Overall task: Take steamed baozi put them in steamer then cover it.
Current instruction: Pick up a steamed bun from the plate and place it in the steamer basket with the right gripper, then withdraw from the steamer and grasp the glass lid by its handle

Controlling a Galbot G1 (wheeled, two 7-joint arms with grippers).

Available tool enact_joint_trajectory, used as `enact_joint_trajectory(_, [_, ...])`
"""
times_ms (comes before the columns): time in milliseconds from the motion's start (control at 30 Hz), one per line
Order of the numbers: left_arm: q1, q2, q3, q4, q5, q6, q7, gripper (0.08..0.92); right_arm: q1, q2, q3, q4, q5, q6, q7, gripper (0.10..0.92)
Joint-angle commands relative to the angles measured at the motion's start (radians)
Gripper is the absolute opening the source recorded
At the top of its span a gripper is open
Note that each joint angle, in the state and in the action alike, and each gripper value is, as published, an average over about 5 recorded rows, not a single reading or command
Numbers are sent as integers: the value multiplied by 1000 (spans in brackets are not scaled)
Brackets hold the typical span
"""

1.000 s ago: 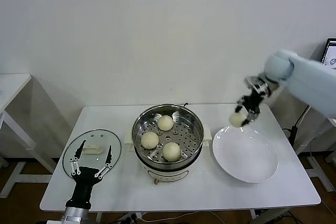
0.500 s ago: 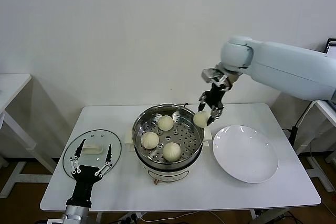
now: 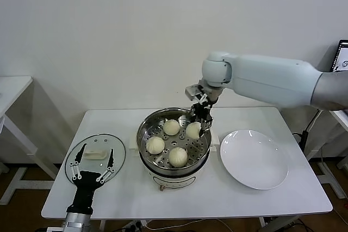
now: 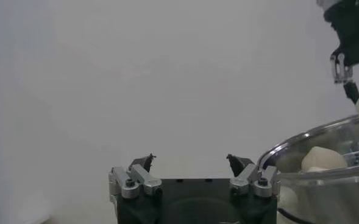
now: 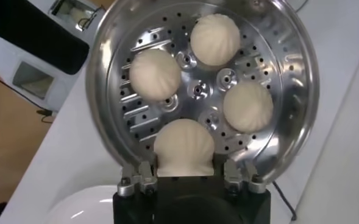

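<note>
The steamer [image 3: 140, 144] stands mid-table, its perforated floor bearing three baozi [image 3: 172, 127], [image 3: 155, 145], [image 3: 178, 156]. My right gripper [image 3: 200, 123] reaches down inside the pot's right side, shut on a fourth baozi [image 3: 193, 130]. In the right wrist view that bun [image 5: 184, 148] sits between the gripper's [image 5: 184, 159] fingers, just above the floor near the rim [image 5: 100, 91], with the other three [image 5: 215, 39], [image 5: 155, 74], [image 5: 247, 106] beyond it. My left gripper [image 3: 92, 162] hangs open over the lid, nothing between its fingers [image 4: 189, 161].
A flat glass lid [image 3: 117, 149] with a white handle lies on the table's left part, under the left gripper. A white round plate [image 3: 254, 159] lies bare to the right of the steamer. The table's front edge runs close below both.
The right arm swung left from above the plate to the steamer and lowered the held baozi into the pot. The left arm stayed put.
</note>
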Motion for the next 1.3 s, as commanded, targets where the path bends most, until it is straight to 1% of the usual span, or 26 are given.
enact_joint_trajectory(33, [2,0,-3,-1,0,-1,0,823,-66,40,-10,-27,-41,-14,33,619])
enact_joint_trajectory(400, [3,0,-3,0,0,-2,-1,823,-81,37,-7,-42,-64,-13,52,622])
enact_joint_trajectory(600, [4,0,-4,-1,11,4,-1,823,-86,33,1,-40,-63,-11,57,650])
enact_joint_trajectory(700, [4,0,-5,-2,12,4,-2,823,-86,27,9,-37,-63,-10,59,682])
enact_joint_trajectory(933, [2,0,-6,-3,14,8,-3,823,-79,-14,52,2,-58,-3,51,795])
enact_joint_trajectory(1100, [-3,0,-9,-8,18,13,-7,823,-60,-106,145,81,-20,15,64,821])
enact_joint_trajectory(1133, [-5,-1,-9,-8,21,14,-8,823,-59,-129,168,94,-2,26,88,822])
enact_joint_trajectory(1200, [-9,-2,-11,-7,30,17,-12,823,-65,-177,210,117,53,64,191,822])
enact_joint_trajectory(1233, [-12,-2,-13,-6,38,18,-14,823,-71,-205,225,132,85,85,269,822])
enact_joint_trajectory(1300, [-17,-1,-18,-4,61,20,-20,823,-89,-260,239,167,146,149,500,823])
